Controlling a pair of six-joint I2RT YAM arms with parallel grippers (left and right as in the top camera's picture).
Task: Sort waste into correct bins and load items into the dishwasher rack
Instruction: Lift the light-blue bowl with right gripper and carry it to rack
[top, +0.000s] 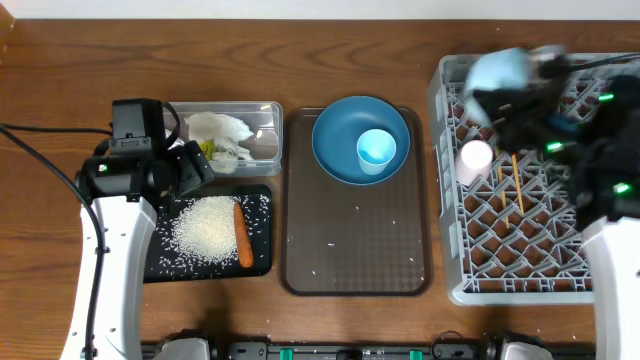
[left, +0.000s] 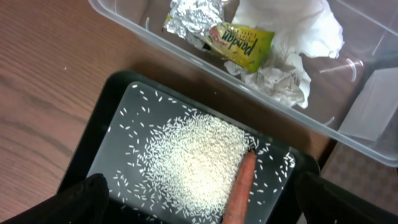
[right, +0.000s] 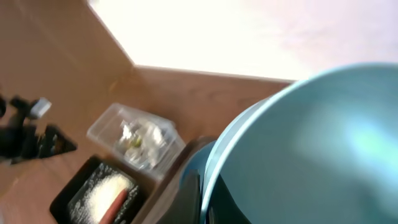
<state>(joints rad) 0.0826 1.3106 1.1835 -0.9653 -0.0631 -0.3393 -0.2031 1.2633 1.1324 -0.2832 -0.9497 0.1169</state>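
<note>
Brown serving tray (top: 355, 245) (dark, rectangular) lies on wooden table (top: 60, 85).

tabletop (top: 300, 60): brown wood, visible grain, satin
clear tub (left: 364, 118): transparent plastic, glossy
black tray (left: 93, 143): smooth plastic, faint sheen
tissue (left: 292, 25): crumpled white paper, matt
snack wrapper (left: 242, 40): shiny yellow film, silver foil lining
dishwasher rack (top: 447, 180): grey plastic, dull
blue plate (top: 340, 150): smooth, glossy
pale blue bowl (right: 311, 143): smooth, soft sheen

A robotics lab bench staged as a kitchen clean-up station: a bare wooden table (top: 300, 40) carries two white-and-black robot arms (top: 105, 250), a loose black cable (top: 40, 150), a grey pegged dishwasher rack (top: 452, 250), a brown serving tray (top: 350, 240), and a clear tub (top: 272, 140) and black tray (top: 160, 265) holding waste.
</note>
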